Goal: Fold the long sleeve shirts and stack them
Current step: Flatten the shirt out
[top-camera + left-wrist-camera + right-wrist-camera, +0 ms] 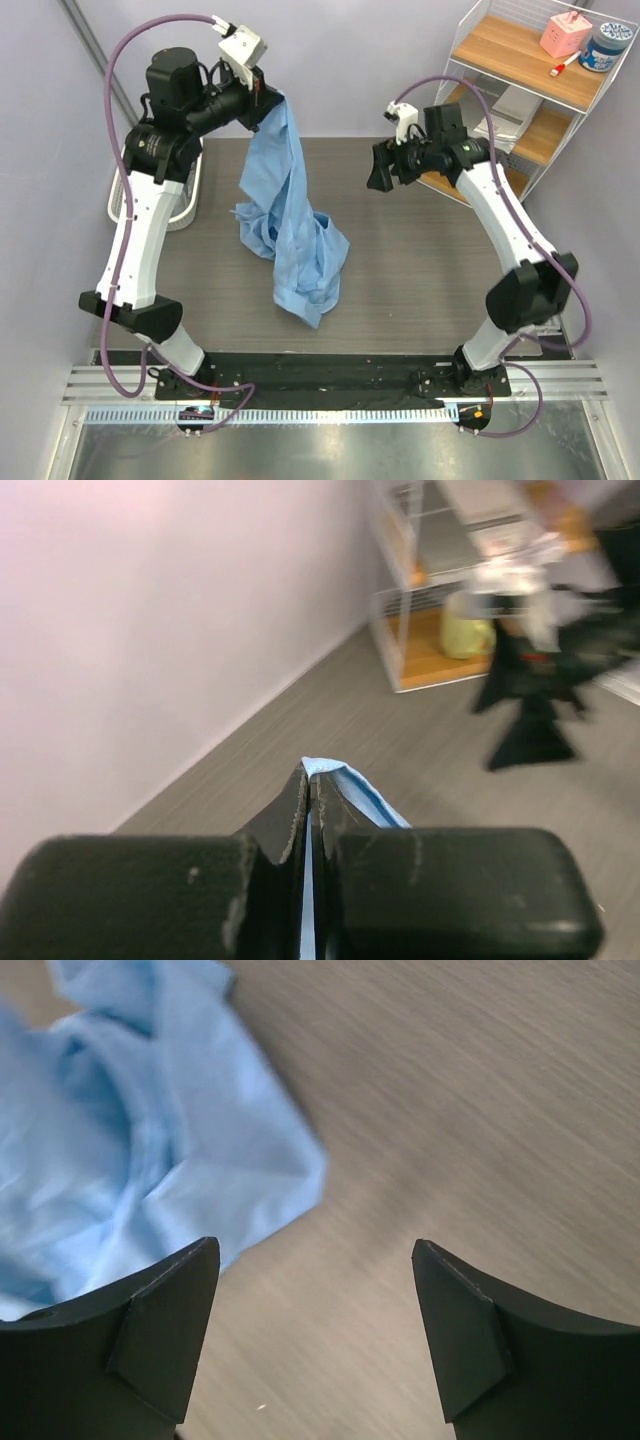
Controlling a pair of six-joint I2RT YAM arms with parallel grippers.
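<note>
A light blue long sleeve shirt hangs from my left gripper, which is raised high at the back of the table; its lower part is bunched on the grey table top. In the left wrist view the gripper is shut on a pinch of the blue cloth. My right gripper hovers to the right of the shirt, apart from it. In the right wrist view the gripper is open and empty, with the shirt at upper left. No grey or brown shirts are in view.
A white wire shelf stands at the back right with a pink box, a blue-lidded jar and folded items. A white basket sits at the table's left edge behind the left arm.
</note>
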